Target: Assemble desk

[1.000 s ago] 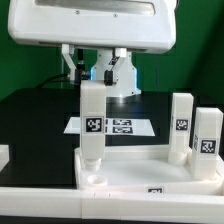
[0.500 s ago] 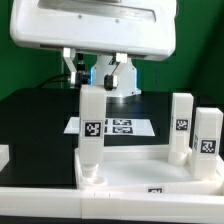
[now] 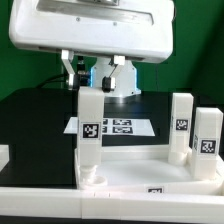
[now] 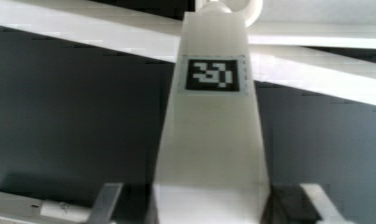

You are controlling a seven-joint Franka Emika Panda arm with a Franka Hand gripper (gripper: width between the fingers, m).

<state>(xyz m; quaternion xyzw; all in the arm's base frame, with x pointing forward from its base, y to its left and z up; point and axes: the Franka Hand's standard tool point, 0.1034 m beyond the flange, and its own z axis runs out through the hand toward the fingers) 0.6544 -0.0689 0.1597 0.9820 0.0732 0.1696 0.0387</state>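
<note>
Gripping: the end effector (image 4: 211, 200) has its two fingers closed on the upper end of one white square-section leg (image 3: 92, 125), one finger on each side face (the contact itself sits at the very edge of the wrist view, so this is a judgement from how closely the fingers flank it).
Leg, place: it stands at the tabletop's corner on the exterior view's left, its foot in or on the corner socket (image 3: 92, 172); whether it is fully seated cannot be told.
Key relation: the leg hangs straight below the end effector, long axis upright and in line with the socket, so the coming move looks like a press or twist down along that axis, not a sideways shift.
Tabletop: the white slab (image 3: 140, 172) lies flat, rim up, at the desk's edge nearest the exterior camera.
Marker board: it lies flat (image 3: 120, 126) on the desk behind the tabletop, near the desk's middle, touching no part.
Other legs: two more tagged legs (image 3: 182, 125) and (image 3: 207, 135) stand upright at the tabletop's corners on the exterior view's right, well apart from the held one.
Surface: the desk (image 3: 40, 120) is flat, black and matt.
Room: a green backdrop (image 3: 190, 70) closes the scene behind the arm.
Risk: a slight tilt could jam the foot in its socket.
</note>
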